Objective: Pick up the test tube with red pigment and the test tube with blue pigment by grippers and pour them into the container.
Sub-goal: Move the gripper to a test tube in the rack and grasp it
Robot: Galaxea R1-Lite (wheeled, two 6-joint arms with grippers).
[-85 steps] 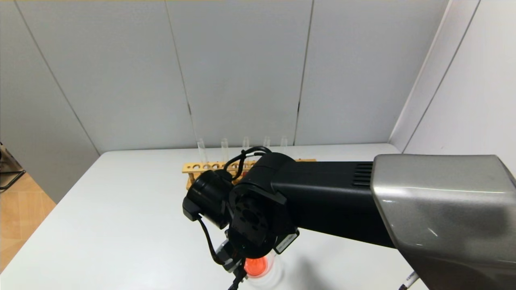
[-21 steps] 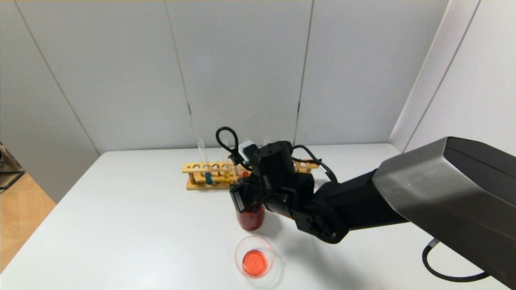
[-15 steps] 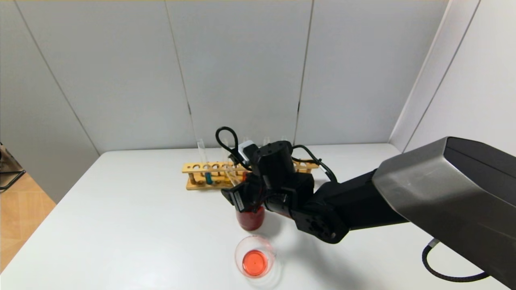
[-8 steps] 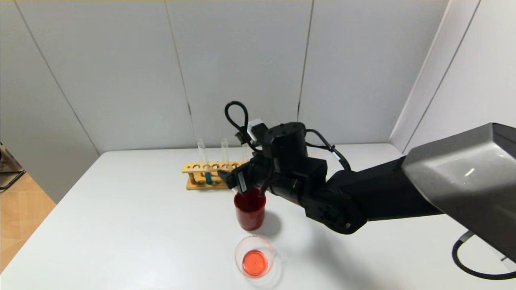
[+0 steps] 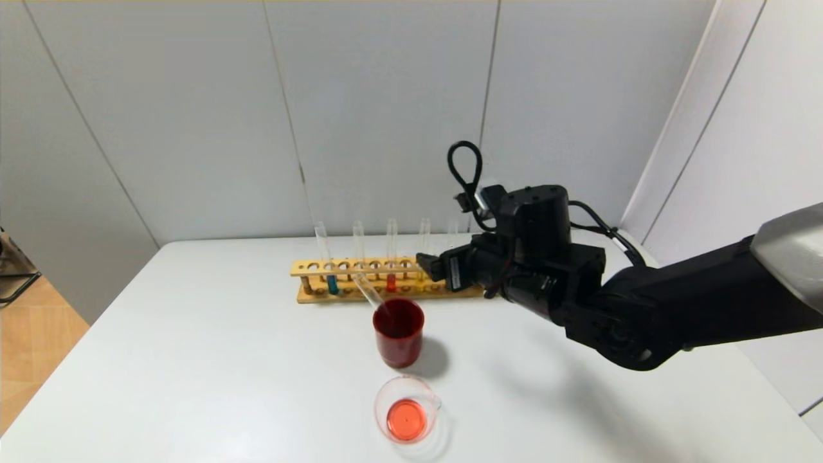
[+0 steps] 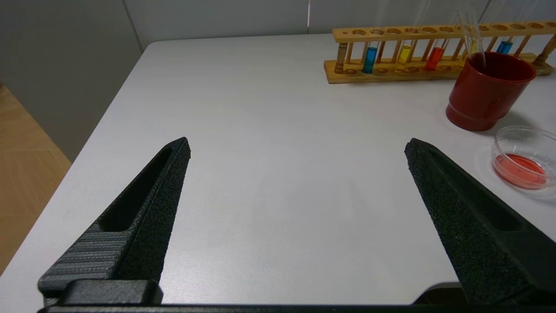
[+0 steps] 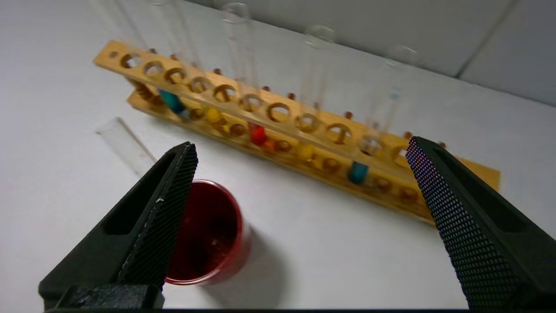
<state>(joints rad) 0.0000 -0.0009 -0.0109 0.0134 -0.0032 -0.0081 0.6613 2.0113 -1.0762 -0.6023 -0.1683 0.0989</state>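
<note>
Since the earlier frames the right gripper (image 5: 432,267) has let go of the emptied clear tube (image 5: 371,294) and drawn back and up from the dark red cup (image 5: 398,332); that tube now leans in the cup, its open end tilted toward the rack.

Taking the dark red cup as landmark: nearest the robot, just in front of the cup, stands the container (image 5: 407,418), a low clear cup with orange-red liquid in its bottom. The left gripper (image 6: 295,148) hangs well to the left of the cup over bare table (image 5: 193,360), jaws spread wide and holding nothing. Behind the cup and to its right, the right gripper hovers beside the wooden rack (image 5: 386,280), jaws wide apart and empty. In the rack, behind the cup, the test tube with red pigment (image 5: 391,263) stands upright; the test tube with blue pigment (image 5: 332,270) stands upright farther left, and one yellow tube sits between them.
</note>
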